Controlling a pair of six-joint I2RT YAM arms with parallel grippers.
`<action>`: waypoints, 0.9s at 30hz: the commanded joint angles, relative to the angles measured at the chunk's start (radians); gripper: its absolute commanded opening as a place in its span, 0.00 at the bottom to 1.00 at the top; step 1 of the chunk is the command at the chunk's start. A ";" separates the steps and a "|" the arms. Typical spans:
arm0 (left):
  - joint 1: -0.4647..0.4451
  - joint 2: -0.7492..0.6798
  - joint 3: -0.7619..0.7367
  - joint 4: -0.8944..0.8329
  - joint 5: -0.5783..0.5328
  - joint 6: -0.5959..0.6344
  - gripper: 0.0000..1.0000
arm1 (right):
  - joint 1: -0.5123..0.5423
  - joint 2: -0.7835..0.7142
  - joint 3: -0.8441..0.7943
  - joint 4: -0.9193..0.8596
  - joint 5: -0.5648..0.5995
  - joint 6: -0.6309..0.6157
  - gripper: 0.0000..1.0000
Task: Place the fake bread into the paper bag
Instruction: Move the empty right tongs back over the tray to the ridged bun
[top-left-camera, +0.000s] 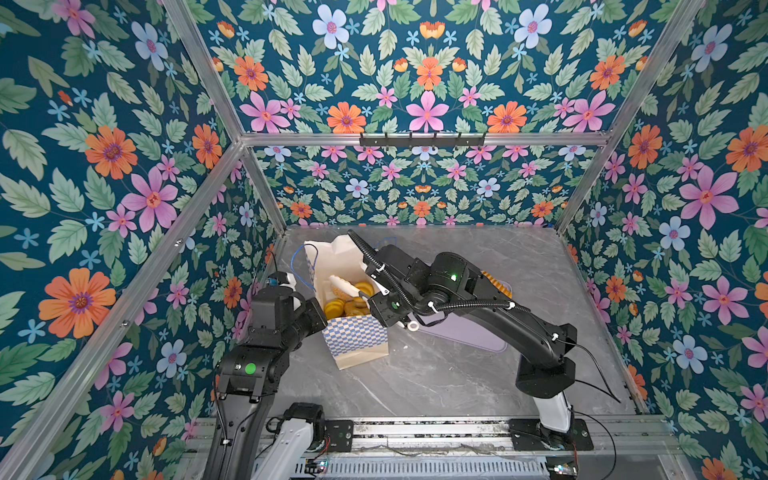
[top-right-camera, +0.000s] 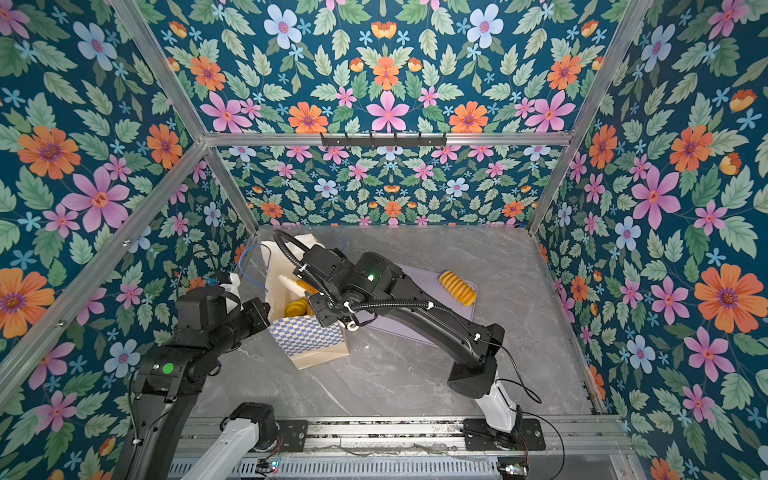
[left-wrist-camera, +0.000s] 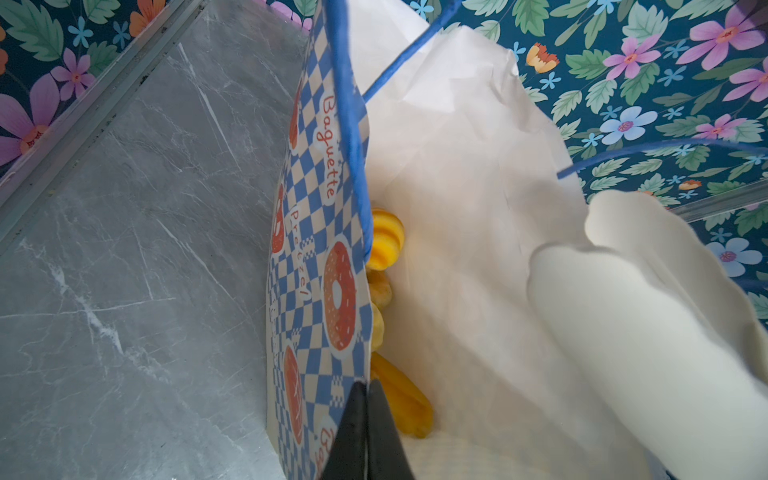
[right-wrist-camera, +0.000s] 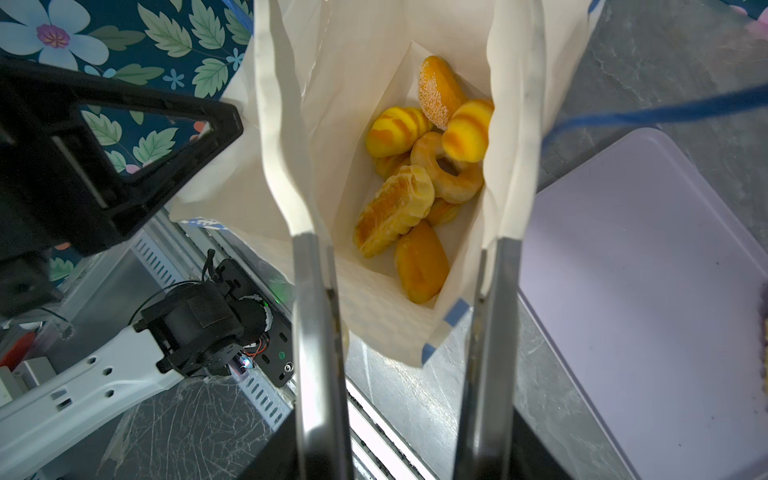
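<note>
Grey marble table (top-left-camera: 436, 374) bore the bag (top-left-camera: 357, 336), its rim pinched tight in my left pincer (left-wrist-camera: 368, 384). My right pincer (right-wrist-camera: 399, 104) hung at the mouth, fingers apart and empty. Bread (right-wrist-camera: 415, 187) lay heaped on the bag's floor; one loaf (top-right-camera: 457, 287) sat on the tray (top-right-camera: 411, 270).

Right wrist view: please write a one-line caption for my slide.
Open right gripper over the open paper bag, fake bread piled inside, lilac tray beside it.
</note>
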 joint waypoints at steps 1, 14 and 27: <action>-0.001 0.001 0.007 0.000 -0.004 -0.006 0.07 | 0.000 -0.016 0.010 0.010 0.020 -0.009 0.53; 0.000 0.004 0.007 0.001 -0.002 -0.003 0.07 | 0.001 -0.065 0.039 0.000 0.092 -0.036 0.51; 0.000 0.010 0.007 0.006 0.004 -0.002 0.07 | -0.032 -0.209 -0.133 -0.003 0.265 -0.065 0.51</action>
